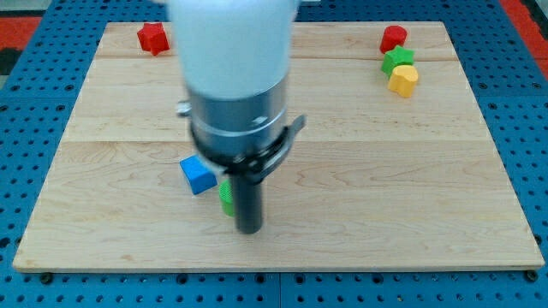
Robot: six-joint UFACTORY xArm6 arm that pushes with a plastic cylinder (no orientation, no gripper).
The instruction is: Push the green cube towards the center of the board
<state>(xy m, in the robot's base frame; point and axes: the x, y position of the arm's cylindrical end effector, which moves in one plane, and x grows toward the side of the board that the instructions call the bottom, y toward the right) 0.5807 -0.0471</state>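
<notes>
My tip (248, 229), a bare rod tool with nothing to open or close, touches the right side of the green cube (225, 197), just right of the blue cube (198, 174); it looks light, rigid, likely to slide easily on the surface (385, 188), best pushed squarely mid-face.

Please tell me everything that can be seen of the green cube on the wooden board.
Only a narrow strip of the small bright green cube shows; the dark rod hides the rest, so its full shape cannot be confirmed. It looks like painted wood or plastic. It lies on the pale wooden board, below the board's centre and left of it. My tip is just right of it and lower in the view, apparently touching. The blue cube sits just up-left; contact is unclear.
</notes>
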